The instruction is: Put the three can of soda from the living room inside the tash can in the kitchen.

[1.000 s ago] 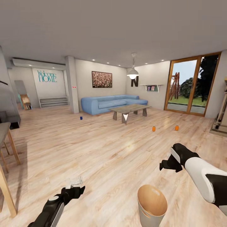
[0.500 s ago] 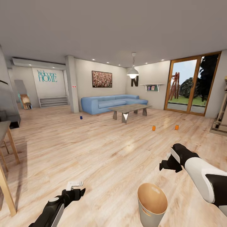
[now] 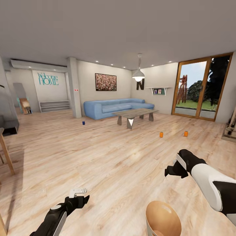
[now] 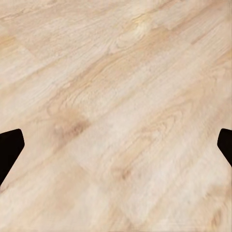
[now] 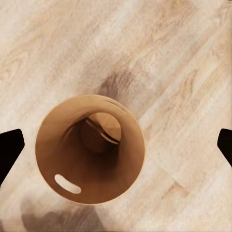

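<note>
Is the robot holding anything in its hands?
No. The left hand and right hand are open, holding nothing; the tan-lined grey bin stands below the right one.

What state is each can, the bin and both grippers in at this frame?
Dark blue can: upright on the floor, near the sofa's left end.
Two orange cans: upright on the floor, apart from each other, right of the low table.
Trash can: upright on the floor, nothing inside.
Left gripper: fingers wide open, nothing between them.
Right gripper: fingers wide open, above the trash can.
</note>
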Available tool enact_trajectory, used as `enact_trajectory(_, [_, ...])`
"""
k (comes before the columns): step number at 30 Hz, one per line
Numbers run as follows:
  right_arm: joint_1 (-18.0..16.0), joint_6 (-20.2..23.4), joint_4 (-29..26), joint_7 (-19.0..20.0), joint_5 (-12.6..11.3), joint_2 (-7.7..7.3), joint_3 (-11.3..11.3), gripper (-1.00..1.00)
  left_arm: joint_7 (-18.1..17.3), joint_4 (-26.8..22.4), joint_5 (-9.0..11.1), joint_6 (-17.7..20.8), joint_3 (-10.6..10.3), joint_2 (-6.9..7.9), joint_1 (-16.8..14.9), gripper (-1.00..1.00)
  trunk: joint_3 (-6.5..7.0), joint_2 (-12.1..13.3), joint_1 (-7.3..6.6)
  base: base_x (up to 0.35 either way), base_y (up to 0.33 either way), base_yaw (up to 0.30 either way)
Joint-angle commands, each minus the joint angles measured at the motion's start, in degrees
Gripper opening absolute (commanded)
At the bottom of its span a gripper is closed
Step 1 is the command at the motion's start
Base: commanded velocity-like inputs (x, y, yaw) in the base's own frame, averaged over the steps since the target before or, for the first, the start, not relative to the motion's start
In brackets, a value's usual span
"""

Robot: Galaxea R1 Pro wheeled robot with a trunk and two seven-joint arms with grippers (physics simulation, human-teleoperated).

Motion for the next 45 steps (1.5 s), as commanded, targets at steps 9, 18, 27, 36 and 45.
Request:
enact_trajectory(9, [0.0,-0.6,0.0,0.0,0.1,-0.05,-0.1,1.00,0.0,0.0,0.0,0.0,0.1,-0.03,0.0,1.00,-0.90,-2.0,1.10,0.036,0.000,0.000])
enact_trajectory(18, [0.0,-0.7,0.0,0.1,0.1,-0.11,-0.1,1.00,0.0,0.3,0.0,0.1,0.0,-0.04,0.0,1.00,-2.51,-5.6,3.08,0.003,0.000,0.000])
enact_trajectory(27, [0.0,-0.7,0.0,0.1,0.1,-0.15,-0.1,1.00,-0.1,0.4,-0.1,0.2,0.0,-0.04,0.0,1.00,-4.47,-6.1,3.50,0.000,0.000,0.000])
enact_trajectory(36, [0.0,-0.7,0.0,0.0,0.1,-0.22,-0.2,1.00,-0.1,0.4,-0.2,0.2,-0.1,-0.04,0.0,1.00,-6.46,-6.2,3.73,0.000,0.000,0.000])
enact_trajectory(45, [0.0,-0.7,0.0,0.0,0.2,-0.29,-0.1,1.00,-0.1,0.4,-0.3,0.2,-0.1,-0.04,0.0,1.00,-8.45,-6.4,3.97,0.000,0.000,0.000])
